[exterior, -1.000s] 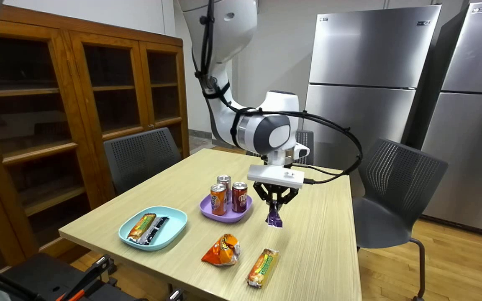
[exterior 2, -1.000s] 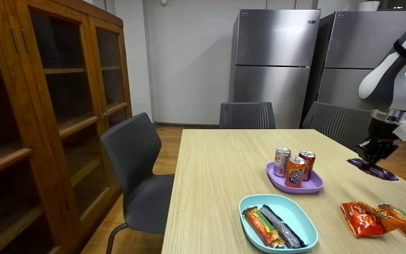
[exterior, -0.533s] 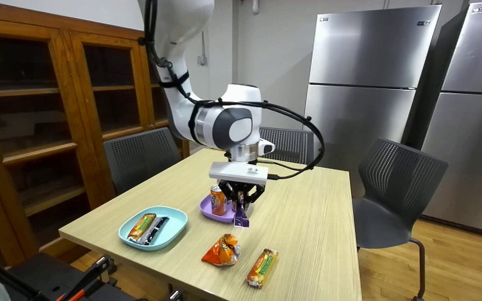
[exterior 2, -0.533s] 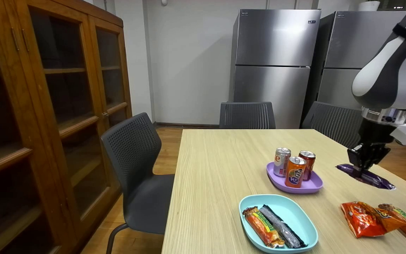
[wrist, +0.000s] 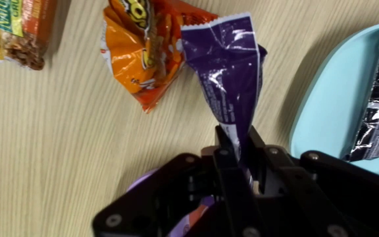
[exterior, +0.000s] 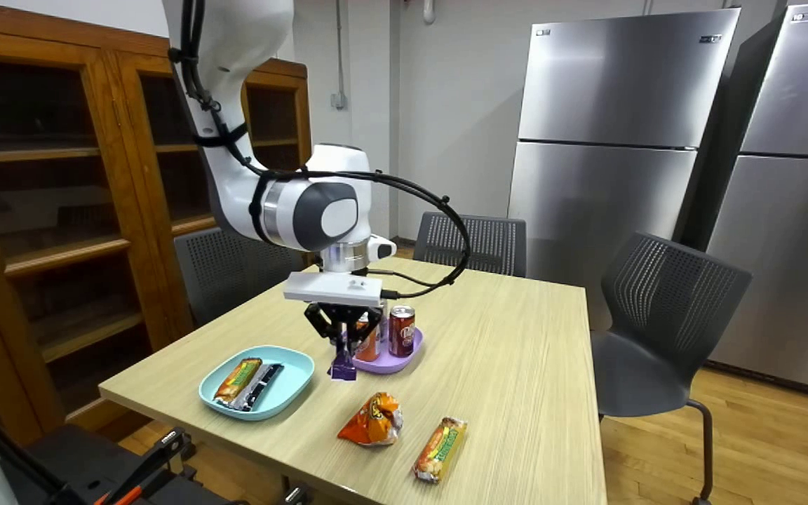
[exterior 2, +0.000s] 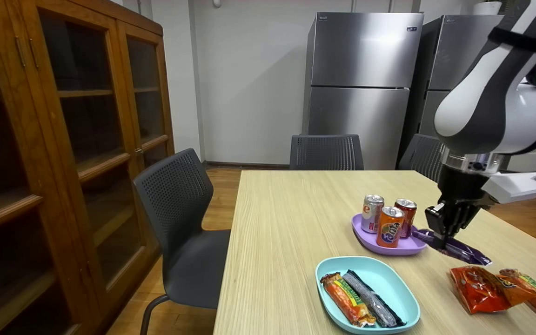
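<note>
jaws clamped on purple packet (wrist: pixel 227 70), three cans (exterior 2: pixel 390 228) in lilac tray (exterior 2: pixel 414 243), two bars (exterior 2: pixel 348 299) in turquoise tray (exterior 2: pixel 391 284)

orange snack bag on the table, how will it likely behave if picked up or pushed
The orange snack bag would probably crumple when squeezed, as it is visibly creased. It looks glossy, so may slip. Pushed, it would likely slide rather than roll, given its uneven shape.

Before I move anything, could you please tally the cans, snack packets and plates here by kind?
Cans: 3 (orange can, silver can, dark red can)
Snack packets: 5 (purple packet in the gripper, orange bag, loose bar, black-and-silver bar, plated orange bar)
Plates: 2 (turquoise plate, purple plate)
Total: 10
</note>
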You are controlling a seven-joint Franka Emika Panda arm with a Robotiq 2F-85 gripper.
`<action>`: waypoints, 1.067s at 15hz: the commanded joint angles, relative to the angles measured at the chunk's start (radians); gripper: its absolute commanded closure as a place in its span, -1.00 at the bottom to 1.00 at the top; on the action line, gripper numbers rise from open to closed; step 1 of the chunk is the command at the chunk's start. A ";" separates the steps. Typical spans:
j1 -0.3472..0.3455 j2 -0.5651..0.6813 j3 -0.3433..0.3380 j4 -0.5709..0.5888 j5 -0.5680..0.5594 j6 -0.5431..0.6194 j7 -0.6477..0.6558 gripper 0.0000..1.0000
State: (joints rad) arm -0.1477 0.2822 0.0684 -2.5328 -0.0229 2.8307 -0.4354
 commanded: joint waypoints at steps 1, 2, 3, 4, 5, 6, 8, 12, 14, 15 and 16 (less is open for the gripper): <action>0.062 -0.023 0.006 -0.031 -0.022 0.012 0.071 0.92; 0.080 -0.017 0.007 -0.029 -0.025 0.013 0.085 0.92; 0.098 -0.009 0.008 -0.024 -0.029 0.013 0.098 0.92; 0.113 0.001 0.010 -0.020 -0.029 0.012 0.110 0.92; 0.127 0.010 0.011 -0.016 -0.030 0.016 0.124 0.92; 0.141 0.024 0.011 -0.009 -0.032 0.011 0.137 0.92; 0.169 0.054 0.006 0.001 -0.043 0.014 0.163 0.92; 0.206 0.111 0.007 0.028 -0.055 0.010 0.203 0.92; 0.217 0.136 0.012 0.046 -0.056 0.004 0.208 0.92; 0.220 0.147 0.015 0.054 -0.054 0.001 0.208 0.92; 0.224 0.158 0.017 0.063 -0.054 -0.001 0.208 0.92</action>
State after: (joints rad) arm 0.0661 0.4078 0.0757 -2.5061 -0.0491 2.8348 -0.2714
